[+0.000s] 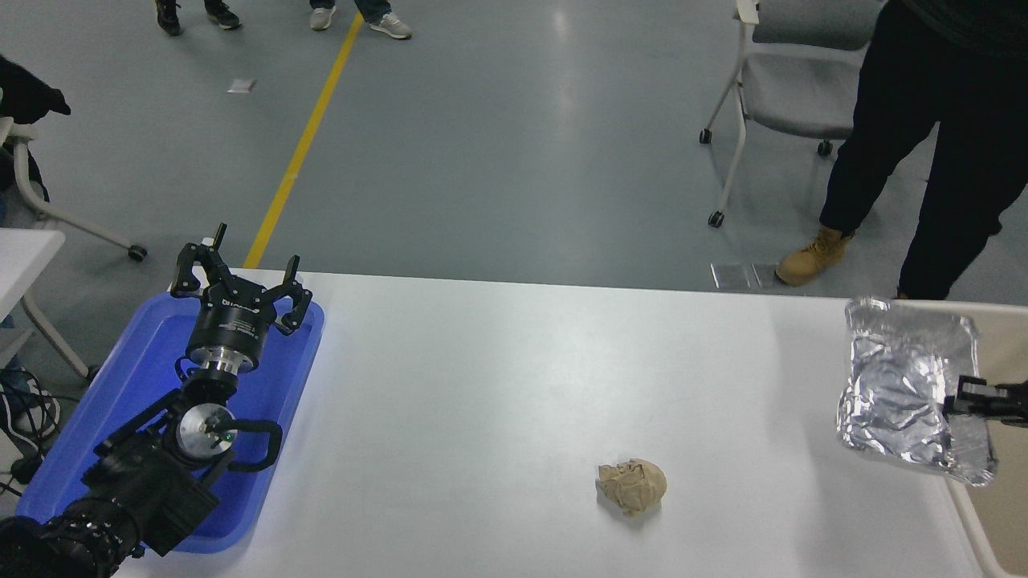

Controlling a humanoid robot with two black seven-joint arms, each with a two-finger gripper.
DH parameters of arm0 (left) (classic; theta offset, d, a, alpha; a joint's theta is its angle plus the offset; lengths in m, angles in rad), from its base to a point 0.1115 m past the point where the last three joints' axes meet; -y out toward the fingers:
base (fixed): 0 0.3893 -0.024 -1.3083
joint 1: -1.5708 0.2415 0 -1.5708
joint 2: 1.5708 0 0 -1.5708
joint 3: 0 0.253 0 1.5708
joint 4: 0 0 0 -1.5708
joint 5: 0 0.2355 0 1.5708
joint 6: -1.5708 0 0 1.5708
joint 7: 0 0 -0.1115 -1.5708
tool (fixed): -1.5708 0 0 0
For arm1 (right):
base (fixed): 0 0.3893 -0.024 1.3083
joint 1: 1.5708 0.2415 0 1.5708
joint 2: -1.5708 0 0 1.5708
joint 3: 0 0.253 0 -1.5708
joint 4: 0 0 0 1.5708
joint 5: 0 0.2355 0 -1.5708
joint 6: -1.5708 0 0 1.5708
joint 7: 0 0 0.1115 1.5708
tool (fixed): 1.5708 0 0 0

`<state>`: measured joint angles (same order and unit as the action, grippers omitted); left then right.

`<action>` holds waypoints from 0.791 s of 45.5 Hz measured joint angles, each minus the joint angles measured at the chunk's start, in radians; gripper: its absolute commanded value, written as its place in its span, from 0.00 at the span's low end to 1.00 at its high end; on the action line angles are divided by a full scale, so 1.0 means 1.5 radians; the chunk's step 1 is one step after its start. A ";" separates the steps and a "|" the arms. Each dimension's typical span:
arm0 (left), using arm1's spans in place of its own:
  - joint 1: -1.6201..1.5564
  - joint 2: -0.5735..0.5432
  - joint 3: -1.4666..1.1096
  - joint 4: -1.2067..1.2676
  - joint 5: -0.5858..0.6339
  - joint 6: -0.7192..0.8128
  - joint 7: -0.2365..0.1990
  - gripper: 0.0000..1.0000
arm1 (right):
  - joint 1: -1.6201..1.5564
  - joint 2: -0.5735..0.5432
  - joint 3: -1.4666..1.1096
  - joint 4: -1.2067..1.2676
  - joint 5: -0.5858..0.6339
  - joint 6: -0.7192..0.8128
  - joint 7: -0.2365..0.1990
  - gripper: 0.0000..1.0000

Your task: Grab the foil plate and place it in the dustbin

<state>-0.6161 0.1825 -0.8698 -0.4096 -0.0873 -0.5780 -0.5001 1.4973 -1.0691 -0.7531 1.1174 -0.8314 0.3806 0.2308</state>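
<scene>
The foil plate (903, 384), crinkled shiny silver, hangs lifted off the table at the right edge, over the near rim of the beige dustbin (996, 317). My right gripper (964, 395) comes in from the right edge and is shut on the plate's right rim. Most of that arm is out of view. My left gripper (238, 282) is parked at the lower left over the blue tray, fingers spread open and empty.
A crumpled tan paper ball (632, 486) lies on the white table (522, 385) right of the middle. A blue tray (128, 385) sits at the left edge. A person in dark trousers (923, 144) stands beyond the far right corner, beside a wheeled chair (783, 88).
</scene>
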 measured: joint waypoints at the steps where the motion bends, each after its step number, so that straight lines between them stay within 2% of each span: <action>1: 0.000 0.000 0.000 0.000 0.000 0.000 0.000 1.00 | 0.015 -0.003 -0.002 0.000 -0.005 0.012 0.000 0.00; 19: 0.000 0.000 0.000 0.000 0.000 0.000 0.000 1.00 | 0.173 -0.011 -0.016 0.000 -0.053 0.127 -0.003 0.00; 36: 0.000 0.000 0.000 0.000 0.000 0.000 0.000 1.00 | 0.235 -0.001 -0.018 -0.002 -0.075 0.171 -0.004 0.00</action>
<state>-0.6158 0.1825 -0.8698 -0.4096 -0.0875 -0.5780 -0.5001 1.8499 -1.0712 -0.7803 1.1146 -0.9442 0.6370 0.2243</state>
